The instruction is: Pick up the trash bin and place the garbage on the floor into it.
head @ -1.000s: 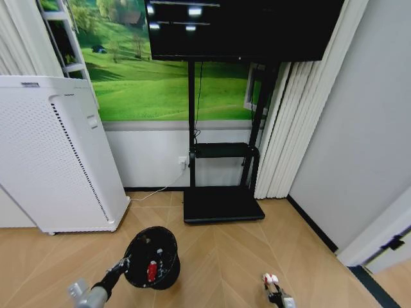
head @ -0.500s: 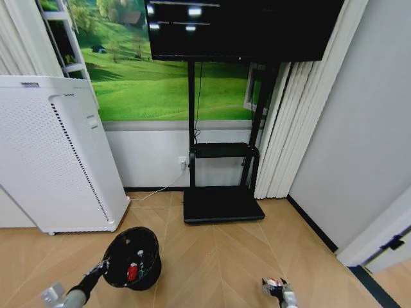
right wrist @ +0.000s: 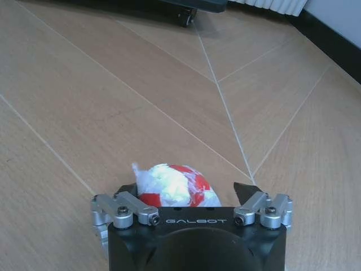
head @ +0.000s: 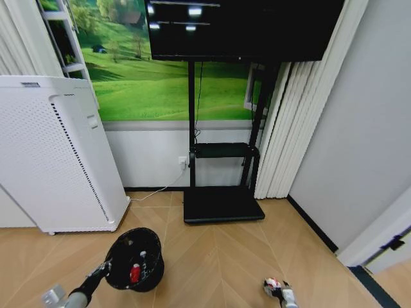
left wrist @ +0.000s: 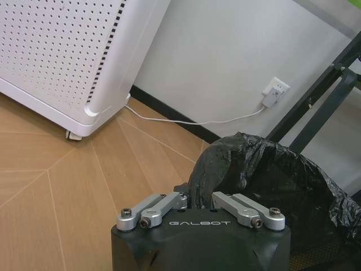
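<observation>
1. Head view, lower left: left gripper clamped on the rim of the trash bin, held out on a dark arm rising from the bottom edge. Inside the bin's black liner: a red item and a small pale item, too small to identify. Bin located in front of the white perforated appliance, which fills the left side of the frame.
2. Head view, bottom right: right gripper at the frame edge, with the white-and-red piece at its tip, above the parquet floor. Black TV stand at centre, its flat base near the wall; white curtain to its right.
3. Left wrist view, bottom centre: fingers closed onto the crumpled black liner at the bin's near rim. Bin at lower right of the frame. White appliance at upper left; white cable running along the dark skirting to a wall plug at upper right.
4. Right wrist view, bottom centre: jaws set around the crumpled white-and-red piece, one dark fingertip visible to its right. Herringbone parquet across the remainder of the frame; dark stand base at the top edge.
</observation>
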Motion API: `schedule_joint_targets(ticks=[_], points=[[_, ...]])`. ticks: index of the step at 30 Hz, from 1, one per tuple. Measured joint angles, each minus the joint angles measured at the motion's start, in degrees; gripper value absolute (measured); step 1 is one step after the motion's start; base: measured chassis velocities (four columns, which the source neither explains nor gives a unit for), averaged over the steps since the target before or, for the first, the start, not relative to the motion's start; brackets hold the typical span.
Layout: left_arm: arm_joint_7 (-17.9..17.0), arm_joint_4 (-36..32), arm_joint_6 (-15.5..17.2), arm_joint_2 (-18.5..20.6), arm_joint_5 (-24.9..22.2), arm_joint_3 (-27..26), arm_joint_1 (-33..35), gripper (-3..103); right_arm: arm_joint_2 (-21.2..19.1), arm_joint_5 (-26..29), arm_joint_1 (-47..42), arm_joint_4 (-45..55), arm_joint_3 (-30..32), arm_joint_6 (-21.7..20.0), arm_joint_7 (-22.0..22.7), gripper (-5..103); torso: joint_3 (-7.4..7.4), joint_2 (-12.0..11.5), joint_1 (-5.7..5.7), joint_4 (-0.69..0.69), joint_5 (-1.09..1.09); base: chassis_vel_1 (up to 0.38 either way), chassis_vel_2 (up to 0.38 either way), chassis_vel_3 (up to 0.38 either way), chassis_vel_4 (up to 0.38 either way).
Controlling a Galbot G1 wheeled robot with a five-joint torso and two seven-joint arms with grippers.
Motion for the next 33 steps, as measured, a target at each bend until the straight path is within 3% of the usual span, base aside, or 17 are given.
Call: schedule_joint_targets(ticks=[1,3,5,9,10,12,13,15,16,22,29,32,33], points=[[0.0,0.0,0.0,0.0,0.0,0.1,-0.1,6,0.0,0.0,0.0,-0.1,0.0,0.1,0.1,89,0.00,0.0,0.00,0.00,0.00,0.000,0.000,0.000,0.000],[-0.1,-0.1,0.0,0.0,0.1,0.2,-0.2,6,0.1,0.1,0.0,-0.1,0.0,0.2,0.3,89,0.00,0.0,0.00,0.00,0.01,0.000,0.000,0.000,0.000],[-0.3,-0.1,-0.1,0.0,0.1,0.5,-0.6,6,0.1,0.4,-0.1,0.1,0.0,0.3,0.4,73,0.00,0.0,0.00,0.01,0.02,0.000,0.000,0.000,0.000],[-0.4,-0.1,-0.1,-0.1,0.1,0.7,-1.0,6,-0.1,0.8,-0.8,0.6,0.1,0.3,0.4,67,0.00,0.0,0.00,0.00,0.03,0.000,0.000,0.000,0.000],[-0.5,-0.1,-0.1,-0.1,0.2,0.9,-1.2,6,-0.2,0.9,-1.1,0.8,0.2,0.3,0.4,57,0.00,0.0,0.00,0.00,0.03,0.000,0.000,0.000,0.000],[-0.5,-0.1,-0.1,-0.2,0.2,1.1,-1.4,6,-0.4,1.2,-1.6,1.0,0.3,0.3,0.5,57,0.00,0.0,0.00,0.00,0.03,0.000,0.000,0.000,0.000],[-0.6,-0.1,-0.1,-0.2,0.3,1.3,-1.7,6,-0.4,1.5,-2.0,1.4,0.4,0.3,0.5,49,0.00,0.0,0.00,0.00,0.03,0.000,0.000,0.000,0.000],[-0.7,0.0,-0.1,-0.2,0.3,1.7,-2.0,6,-0.5,2.0,-2.7,2.1,0.6,0.2,0.5,49,0.00,0.0,0.00,0.00,0.02,0.000,0.000,0.000,0.000],[-0.8,0.1,-0.1,-0.1,0.3,1.9,-2.4,6,-0.6,2.4,-3.5,2.9,0.8,0.1,0.5,43,0.00,0.0,0.00,0.00,0.03,0.000,0.000,0.000,0.000],[-1.5,1.0,-0.1,0.5,0.3,3.9,-4.7,6,-0.7,4.6,-7.3,9.1,1.9,-1.1,0.5,42,0.01,0.0,0.00,-0.02,0.08,0.000,0.000,0.000,0.000],[-1.8,5.1,-0.2,2.9,1.5,11.5,-10.3,6,-1.1,12.0,-17.2,31.7,6.5,-3.6,-0.2,42,0.01,0.0,0.00,0.00,0.02,0.000,0.000,0.000,0.000],[-0.9,6.9,-0.2,3.6,2.5,13.9,-11.9,6,-1.5,17.1,-20.5,37.9,7.1,-1.5,-2.4,42,0.01,0.0,0.00,-0.04,-0.02,0.000,0.000,0.000,0.000],[-0.3,7.5,0.0,3.6,2.9,14.8,-12.2,6,-1.8,19.3,-21.5,40.9,6.3,3.0,-3.4,42,0.01,0.0,0.00,-0.05,0.02,0.000,0.000,0.000,0.000]])
